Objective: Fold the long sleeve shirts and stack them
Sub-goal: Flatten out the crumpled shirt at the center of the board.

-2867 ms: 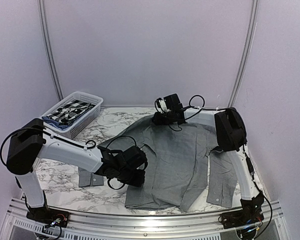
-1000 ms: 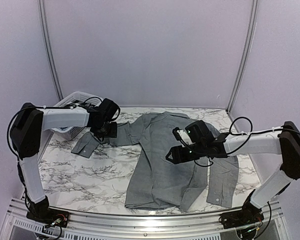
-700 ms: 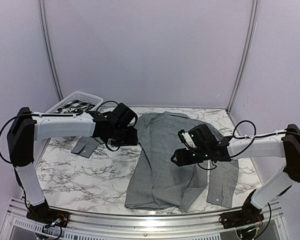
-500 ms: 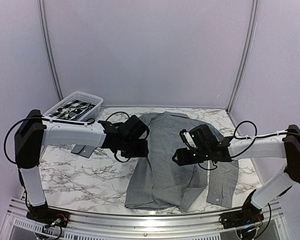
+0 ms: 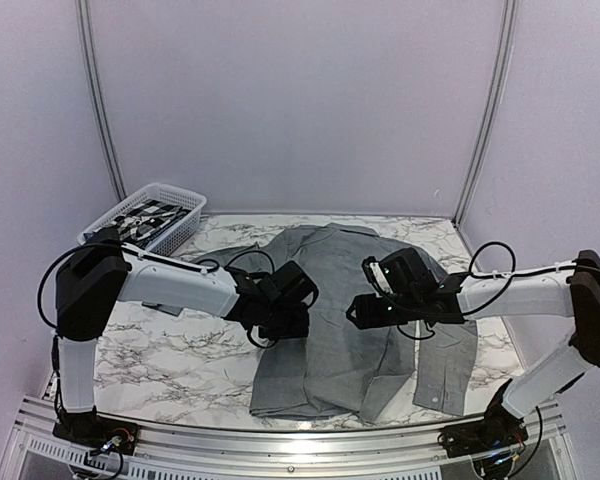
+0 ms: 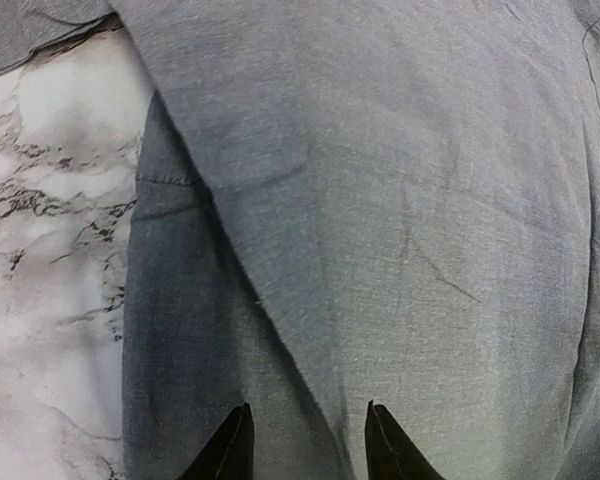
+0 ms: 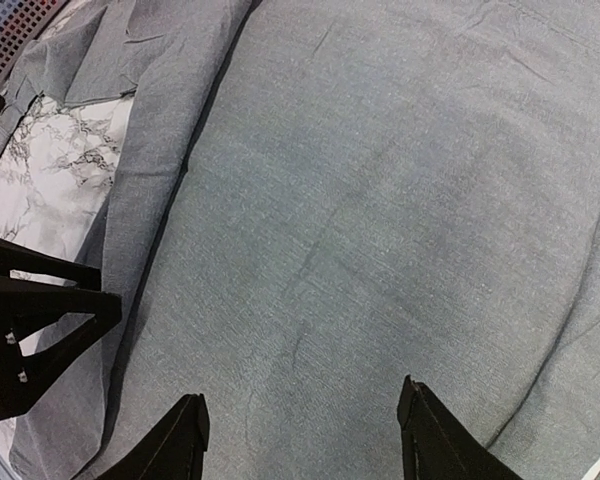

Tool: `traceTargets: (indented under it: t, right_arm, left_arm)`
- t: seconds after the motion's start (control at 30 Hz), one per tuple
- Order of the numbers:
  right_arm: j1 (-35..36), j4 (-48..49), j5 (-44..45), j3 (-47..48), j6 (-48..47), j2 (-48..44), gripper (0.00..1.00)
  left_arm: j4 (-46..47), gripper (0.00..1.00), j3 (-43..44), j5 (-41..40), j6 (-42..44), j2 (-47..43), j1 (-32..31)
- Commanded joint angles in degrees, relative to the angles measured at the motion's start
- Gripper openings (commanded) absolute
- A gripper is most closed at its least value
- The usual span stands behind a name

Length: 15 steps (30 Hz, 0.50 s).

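Grey cloth fills the 2 wrist views: the shirt lies flat on the marble table, collar at the far side, hem toward the arm bases. We judge the step in hand to be the 1st fold, taking the left sleeve in over the body. In the left wrist view a raised layer, which we take for the body's left side, slants its edge across darker, shadowed cloth and into the gap of the left gripper, at the shirt's left edge. Its fingers stand apart with cloth between them, but we cannot tell whether they pinch the layer or only straddle it. The right gripper hangs over the middle of the body, spread wide, nothing between its fingers. The right sleeve lies out along the right side, not yet folded in. A basket at the far left holds checked cloth, well apart from the shirt.

Next, we think, the left sleeve needs laying straight down the body and releasing without dragging the side along; the right gripper could press the body to stop it sliding. Then the right sleeve calls for the same, and the hem goes up toward the collar. Only 1 shirt lies on the table, so stacking is far off
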Motion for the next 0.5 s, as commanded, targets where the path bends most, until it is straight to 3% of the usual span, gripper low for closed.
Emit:
traceTargets:
  t: [0.0,0.27,0.47]
  right_arm:
    - [0.5,1.0,1.2,0.2,0.4,0.5,0.61]
    - [0.5,1.2,1.3,0.8,0.4,2.1,0.6]
    - [0.5,1.0,1.2,0.7,0.0,2.8,0.6]
  left_arm:
    - [2.7,0.35,1.8,-0.8,-0.6,1.5,-0.5]
    - [2.9,0.02,-0.2,-3.0,-0.3,0.1,0.4]
    - [3.0,0.0,-7.4,-4.3,3.3,-7.8,5.3]
